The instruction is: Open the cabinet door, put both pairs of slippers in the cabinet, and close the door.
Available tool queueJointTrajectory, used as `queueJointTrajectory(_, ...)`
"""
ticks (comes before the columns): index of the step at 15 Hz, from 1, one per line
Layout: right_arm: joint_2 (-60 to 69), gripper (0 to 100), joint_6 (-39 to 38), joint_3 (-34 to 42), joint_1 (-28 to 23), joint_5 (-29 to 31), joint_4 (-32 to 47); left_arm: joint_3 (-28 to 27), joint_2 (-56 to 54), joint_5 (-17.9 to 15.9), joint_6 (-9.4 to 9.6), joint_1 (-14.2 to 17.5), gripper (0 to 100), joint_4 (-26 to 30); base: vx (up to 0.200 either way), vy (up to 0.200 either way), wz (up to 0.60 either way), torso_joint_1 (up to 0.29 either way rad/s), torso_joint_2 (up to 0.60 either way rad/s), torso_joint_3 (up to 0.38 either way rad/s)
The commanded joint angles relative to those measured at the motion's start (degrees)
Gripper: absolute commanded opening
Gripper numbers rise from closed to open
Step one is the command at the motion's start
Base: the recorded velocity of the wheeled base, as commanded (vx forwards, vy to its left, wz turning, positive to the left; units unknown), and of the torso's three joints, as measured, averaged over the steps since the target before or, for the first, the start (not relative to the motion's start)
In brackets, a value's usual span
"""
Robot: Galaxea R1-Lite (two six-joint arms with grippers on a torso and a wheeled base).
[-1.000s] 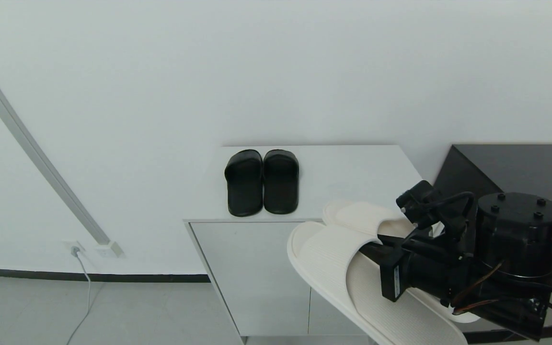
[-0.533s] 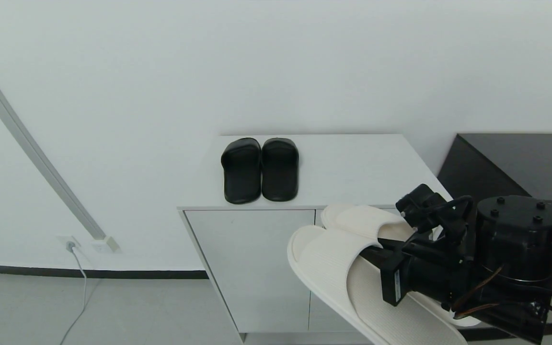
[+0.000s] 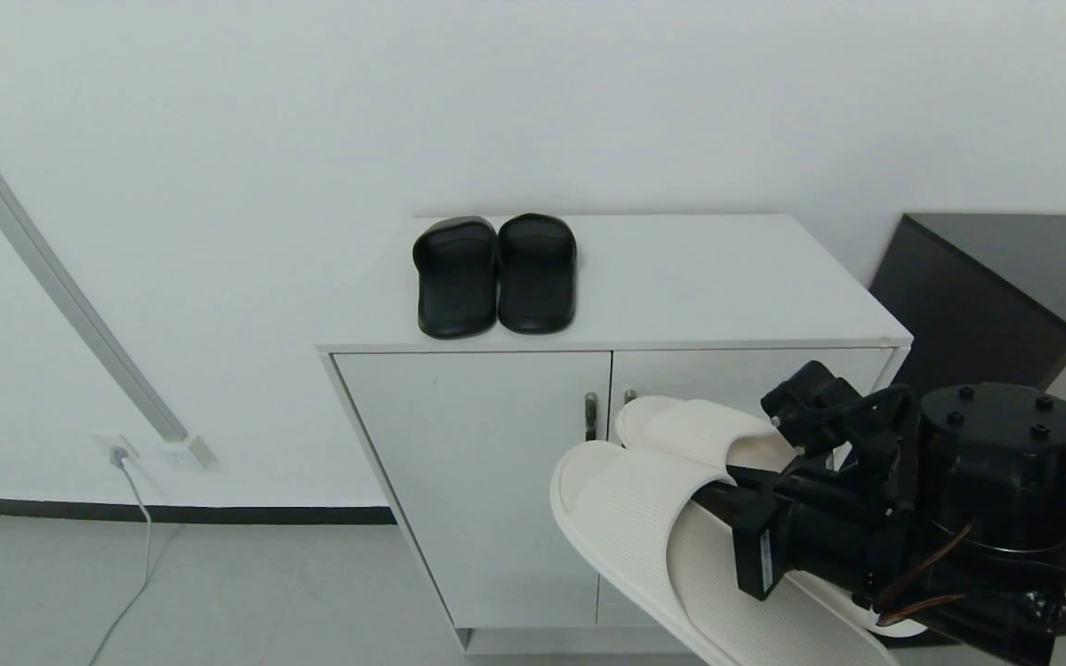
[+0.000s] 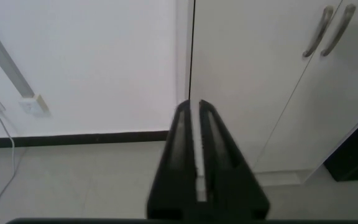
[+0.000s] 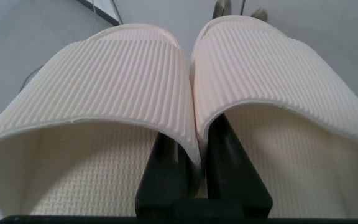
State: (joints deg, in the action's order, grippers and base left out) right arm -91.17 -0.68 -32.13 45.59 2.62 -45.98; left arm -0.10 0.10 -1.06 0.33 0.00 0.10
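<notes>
From the head view, the cabinet [image 3: 700, 277] stands against the wall with both doors [image 3: 468, 481] shut. The black slippers [image 3: 496, 275] sit side by side on the cabinet's top, toward its left end. The white slippers [image 3: 653, 499] hang well out in front of the cabinet's doors, carried by the right gripper [image 3: 727, 486].

In the left wrist view, the left gripper [image 4: 196, 124] is well back from the cabinet, pointing toward the left door's lower left edge. Its fingers are drawn narrow with nothing between them.

In the right wrist view, the fingers [image 5: 166, 162] reach under the two straps and pinch their adjoining edges together, toes pointing at the cabinet.

The trouble I'd expect is that the white pair is held only by that thin pinch of two strap edges. A jolt or a tilt could let one slipper slide free and drop to the floor. Once they are close to the cabinet, a door swung open may knock them. The left fingers would have to part before they could take a handle.
</notes>
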Motion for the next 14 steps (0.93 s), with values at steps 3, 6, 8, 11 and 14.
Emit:
queueJointTrajectory(3, 1.0, 0, -0.1, 0.8, 0.2, 0.0, -0.1, 0.0, 0.0, 0.0, 0.02, 0.0, 100, 0.0, 0.0, 0.0, 0.0, -0.204, 0.53, 0.32)
queueJointTrajectory(6, 0.9, 0, -0.1, 1.5, 0.2, -0.1, -0.1, 0.0, 0.0, 0.0, 0.02, 0.0, 100, 0.0, 0.0, 0.0, 0.0, -0.19, 0.51, 0.315)
queueJointTrajectory(8, 0.7, 0, -0.1, 1.6, 0.2, -0.2, -0.1, 0.0, 0.0, 0.0, 0.02, 0.0, 100, 0.0, 0.0, 0.0, 0.0, -0.168, 0.48, 0.317)
queueJointTrajectory(11, 0.7, 0, -0.1, 1.6, 0.2, -0.1, -0.1, 0.0, 0.0, 0.0, 0.02, 0.0, 100, 0.0, 0.0, 0.0, 0.0, -0.15, 0.47, 0.328)
queueJointTrajectory(14, 1.1, 0, -0.1, 2.4, 0.2, 0.0, -0.2, 0.0, 0.0, 0.0, 0.02, 0.0, 100, 0.0, 0.0, 0.0, 0.0, -0.129, 0.47, 0.336)
